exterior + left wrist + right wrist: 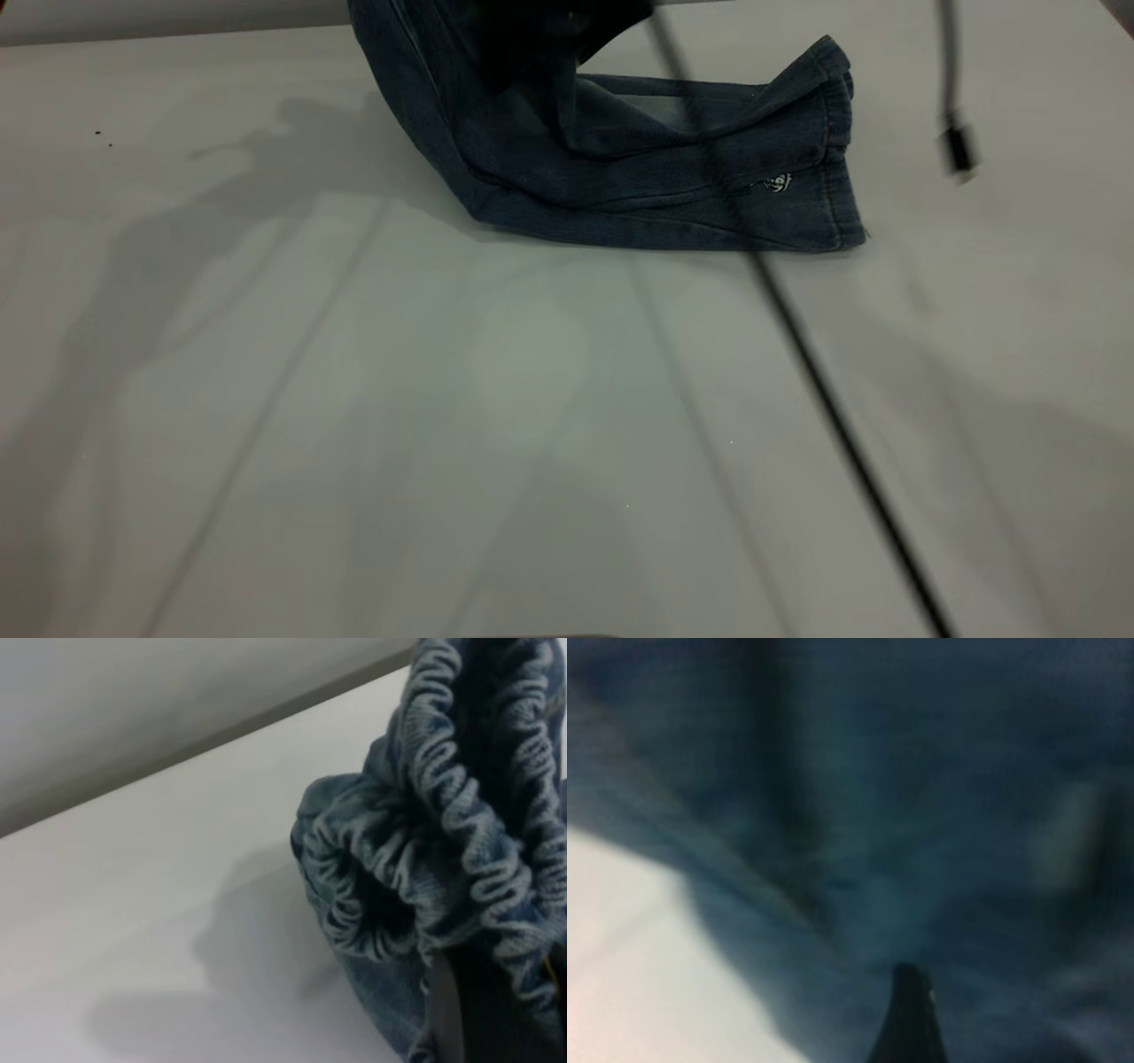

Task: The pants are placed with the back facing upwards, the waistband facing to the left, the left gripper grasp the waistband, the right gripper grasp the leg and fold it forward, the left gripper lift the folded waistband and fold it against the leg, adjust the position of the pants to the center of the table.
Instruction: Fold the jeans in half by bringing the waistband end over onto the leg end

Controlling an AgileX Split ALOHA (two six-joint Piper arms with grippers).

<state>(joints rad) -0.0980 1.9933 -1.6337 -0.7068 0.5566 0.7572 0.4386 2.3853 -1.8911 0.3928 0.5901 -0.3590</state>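
Looking at the top centre of the exterior frame, we see the pants [620, 168] folded on the tabletop [354, 399], waistband [461, 815] lifted out of the upper edge. Neither gripper shows clearly; we cannot tell whether their fingers are open or closed.

Pants [620, 168] at table's [354, 399] far edge

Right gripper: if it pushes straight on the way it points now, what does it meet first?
Most likely the pants: blue denim fills the right wrist view just past the dark fingertip. Depth is unclear; it may already be touching.
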